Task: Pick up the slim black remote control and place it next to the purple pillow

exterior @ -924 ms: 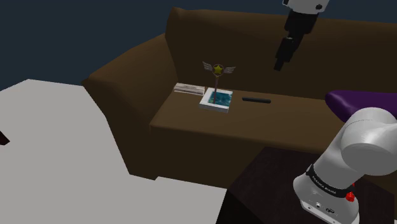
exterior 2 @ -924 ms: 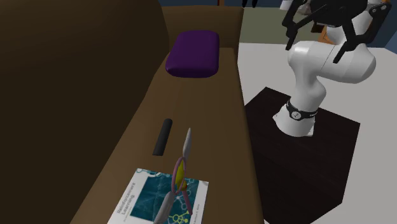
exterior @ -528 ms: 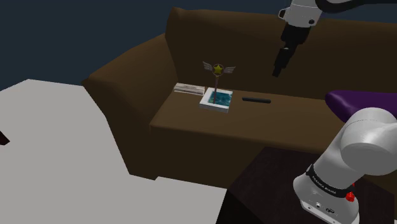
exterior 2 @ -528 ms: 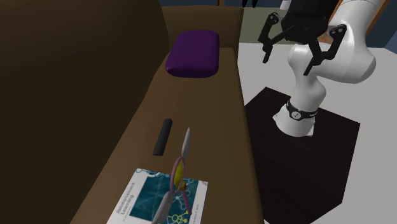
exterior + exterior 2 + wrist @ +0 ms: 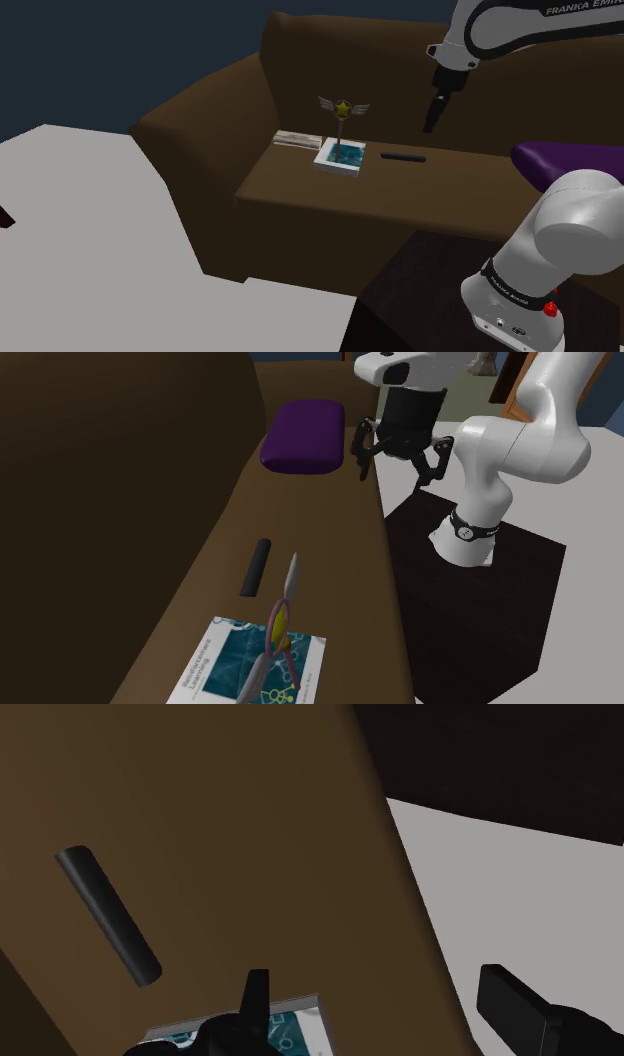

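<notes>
Currently: my gripper (image 5: 393,470), jaws spread, empty, hanging over the sofa seat (image 5: 330,532). Black remote (image 5: 402,158): flat on the seat; in the shoulder view at three o'clock of the book (image 5: 340,158), nine o'clock of the purple pillow (image 5: 570,160), well apart.

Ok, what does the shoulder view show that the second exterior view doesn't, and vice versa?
Shoulder view: a flat pale item past the book, and the armrest at that end. Second exterior view: the gripper with its fingers plainly apart. Shared: the black remote lying on the seat, the book, the winged wand, the purple pillow, the stand.
</notes>
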Robot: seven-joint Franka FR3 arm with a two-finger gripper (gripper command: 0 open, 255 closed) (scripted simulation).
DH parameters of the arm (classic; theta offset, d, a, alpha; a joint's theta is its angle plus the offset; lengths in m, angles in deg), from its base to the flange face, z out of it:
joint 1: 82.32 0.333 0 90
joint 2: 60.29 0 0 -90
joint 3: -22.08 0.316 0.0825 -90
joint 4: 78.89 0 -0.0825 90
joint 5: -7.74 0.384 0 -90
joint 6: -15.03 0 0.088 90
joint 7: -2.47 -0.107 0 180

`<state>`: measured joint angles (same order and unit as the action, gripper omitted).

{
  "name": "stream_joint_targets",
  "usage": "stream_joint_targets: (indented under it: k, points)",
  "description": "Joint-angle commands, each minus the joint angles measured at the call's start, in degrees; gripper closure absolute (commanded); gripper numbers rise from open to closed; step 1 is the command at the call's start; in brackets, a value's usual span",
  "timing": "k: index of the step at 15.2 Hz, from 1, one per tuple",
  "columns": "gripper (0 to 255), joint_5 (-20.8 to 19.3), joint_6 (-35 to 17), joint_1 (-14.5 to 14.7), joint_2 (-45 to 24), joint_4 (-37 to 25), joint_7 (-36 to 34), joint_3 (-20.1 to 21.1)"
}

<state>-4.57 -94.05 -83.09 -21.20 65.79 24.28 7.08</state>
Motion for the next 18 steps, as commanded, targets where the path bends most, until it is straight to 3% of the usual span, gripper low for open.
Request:
stream_joint_targets:
  k: [1,6,10,14,18]
  points:
    - [0,-1.13,-3.66,-0.09,-3.30,0.01,3.09,-2.56]
    - [0,-2.40,-12.33,0.30,-12.22,-0.87,10.60,-8.67]
    - [0,-1.15,-19.01,1.39,-20.83,-3.13,17.46,-13.49]
    - [0,3.28,-25.03,2.80,-30.64,-6.70,25.87,-17.80]
    - [0,11.49,-29.66,3.12,-41.52,-11.62,36.26,-20.19]
